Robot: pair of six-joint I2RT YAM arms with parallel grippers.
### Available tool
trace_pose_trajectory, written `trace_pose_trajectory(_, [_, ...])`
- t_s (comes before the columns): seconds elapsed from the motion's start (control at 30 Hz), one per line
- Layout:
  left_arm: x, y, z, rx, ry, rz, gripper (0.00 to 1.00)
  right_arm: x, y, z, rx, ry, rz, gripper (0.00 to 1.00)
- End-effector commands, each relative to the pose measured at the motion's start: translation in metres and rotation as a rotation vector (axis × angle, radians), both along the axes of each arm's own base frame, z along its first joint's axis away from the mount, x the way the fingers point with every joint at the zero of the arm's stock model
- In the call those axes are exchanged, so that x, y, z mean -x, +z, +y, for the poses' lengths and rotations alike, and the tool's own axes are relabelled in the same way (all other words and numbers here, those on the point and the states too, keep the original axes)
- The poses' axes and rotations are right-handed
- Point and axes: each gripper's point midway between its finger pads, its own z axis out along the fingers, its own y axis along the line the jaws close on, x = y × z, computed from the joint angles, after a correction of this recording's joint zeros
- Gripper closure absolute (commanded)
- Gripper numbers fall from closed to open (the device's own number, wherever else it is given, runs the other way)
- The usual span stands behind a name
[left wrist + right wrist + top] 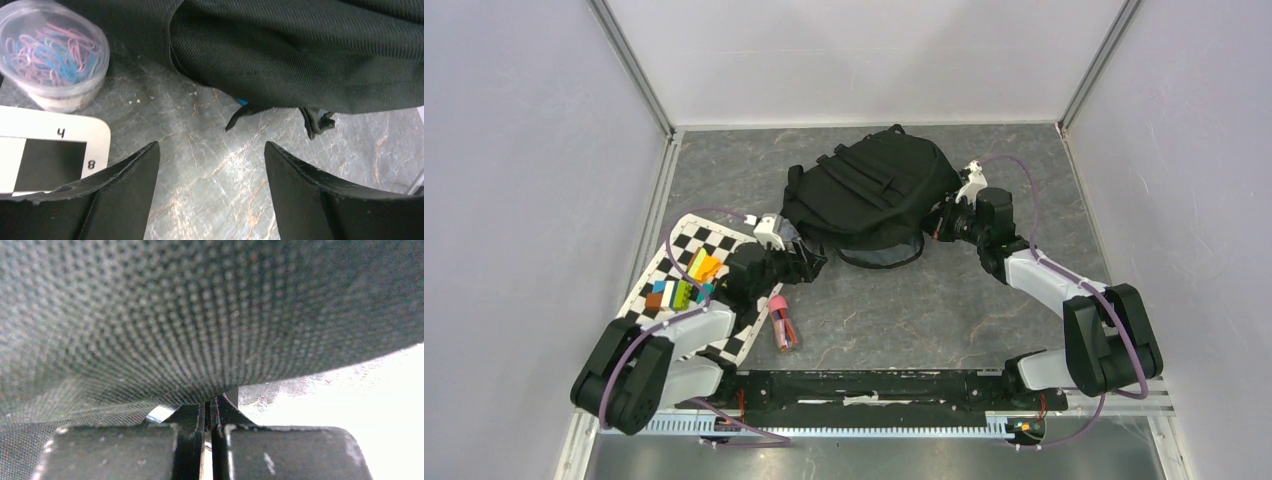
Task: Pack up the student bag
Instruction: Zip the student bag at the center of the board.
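The left claw (211, 150) hangs spread wide and empty, low over the table (200, 195) just short of the student bag (869, 190). The bag lies slumped at the far middle with its grey lining toward the arms, and the right claw (211, 407) is clenched hard against the bag's mesh, though whether it pinches cloth I can't tell. I'd worry that the left one, closing here, catches a loose strap rather than the opening, or nudges over the clear tub (75, 95) of pink and blue paper clips (45, 50) just beside the bag. A pink-capped tube (782, 328) lies on its side nearby, its contents too small to make out, and the bag's inside is hidden.
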Motion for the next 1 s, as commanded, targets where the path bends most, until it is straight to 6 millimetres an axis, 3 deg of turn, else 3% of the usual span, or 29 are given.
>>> trace_pose_trajectory(0.0, [-0.023,0.030,-0.012,0.099,0.015,-0.135,0.24,-0.012,0.037,0.004,-0.043,-0.006,-0.092,1.00])
trace_pose_trajectory(0.37, [-0.039,0.026,-0.038,0.131,-0.026,-0.155,0.44,-0.012,0.040,0.004,-0.047,-0.005,-0.091,1.00])
trace_pose_trajectory(0.43, [-0.039,0.029,-0.041,0.140,-0.029,-0.168,0.56,-0.012,0.040,0.004,-0.041,-0.003,-0.091,1.00])
trace_pose_trajectory(0.5, [-0.038,0.035,-0.042,0.151,-0.033,-0.186,0.88,-0.012,0.039,0.004,-0.036,-0.001,-0.090,1.00])
trace_pose_trajectory(0.53, [-0.037,0.037,-0.043,0.156,-0.039,-0.189,0.98,-0.012,0.039,0.004,-0.034,0.000,-0.088,1.00])
trace_pose_trajectory(0.8, [0.000,0.047,-0.035,0.118,-0.116,-0.164,0.98,-0.012,0.039,0.003,-0.034,-0.004,-0.087,1.00])
trace_pose_trajectory(0.97, [0.022,0.075,-0.025,0.138,-0.127,-0.200,0.98,-0.010,0.040,0.003,-0.036,-0.004,-0.088,1.00])
